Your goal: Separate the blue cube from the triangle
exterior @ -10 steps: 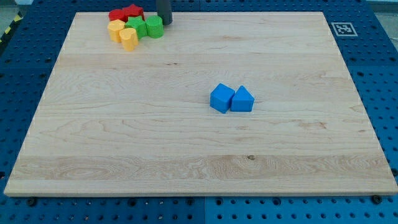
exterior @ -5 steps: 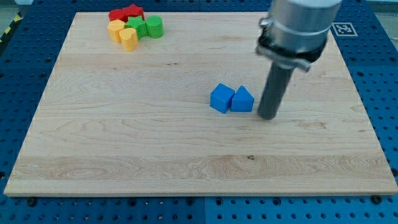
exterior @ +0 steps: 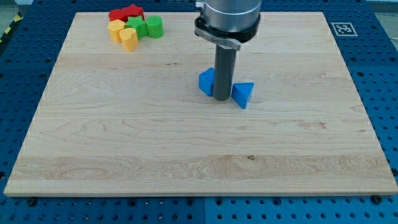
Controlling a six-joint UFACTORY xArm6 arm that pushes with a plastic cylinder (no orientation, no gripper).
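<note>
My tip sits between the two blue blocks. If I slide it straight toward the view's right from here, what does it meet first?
My tip would meet the blue triangular block almost at once, since it lies just to the tip's right, touching or nearly so. The blue cube is on the other side.

The bench (exterior: 124,143) was pale wood with a visible lengthwise grain and a smooth, satin finish. Around it lay blue perforated sheet (exterior: 25,74), apparently painted metal. The rod ending in my tip (exterior: 222,99) looked dark, matt and smooth, set in a brushed grey metal collar (exterior: 227,18). The blue cube (exterior: 206,81), at 9 o'clock from the tip, and the blue triangle (exterior: 243,94), at 3 o'clock, appeared to be smooth, faintly glossy plastic.
</note>
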